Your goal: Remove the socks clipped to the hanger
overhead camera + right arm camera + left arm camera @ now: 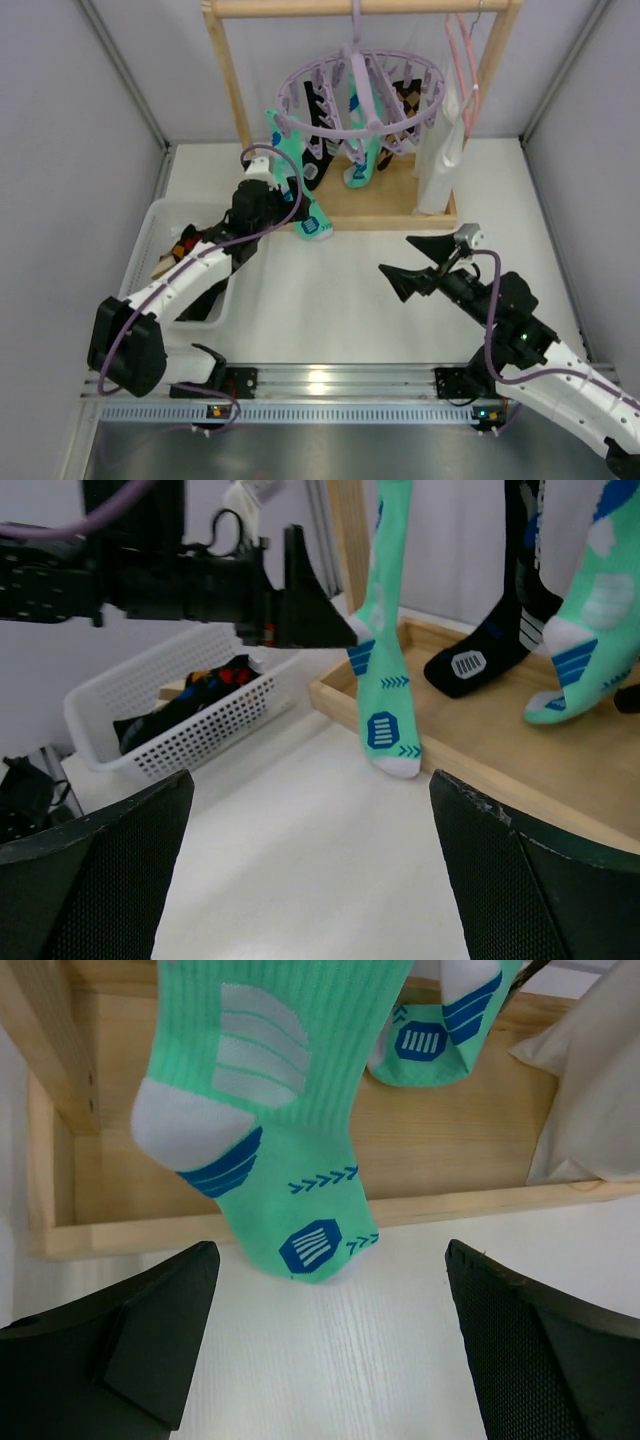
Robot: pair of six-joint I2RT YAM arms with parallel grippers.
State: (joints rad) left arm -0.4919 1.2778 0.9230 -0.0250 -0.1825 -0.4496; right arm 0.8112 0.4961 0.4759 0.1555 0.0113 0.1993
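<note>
The nearest mint-green sock (280, 1140) hangs straight ahead of the left pincer (332, 1260), whose jaws stand wide apart and hold nothing. The sock is ribbed, with a white heel, blue stripes, a pale grey patch on the leg and a blue hexagon badge at the toe. Its long axis runs upright, cuff up toward the lilac hanger (360, 85), and the foot bends down so that the toe points back at the pincer, between the two fingers, in front of the wooden rack base (450, 1150). A second mint-green sock (430, 1030) hangs farther ahead and to the pincer's right.

The right pincer (311, 780) is also spread open and empty, well apart from the rack. Ahead of it three socks show: two mint-green and one black sock (490, 630). Brown argyle ones hang farther back (their number I cannot tell). To this pincer's left sits one white basket (180, 720) with dark socks inside.
</note>
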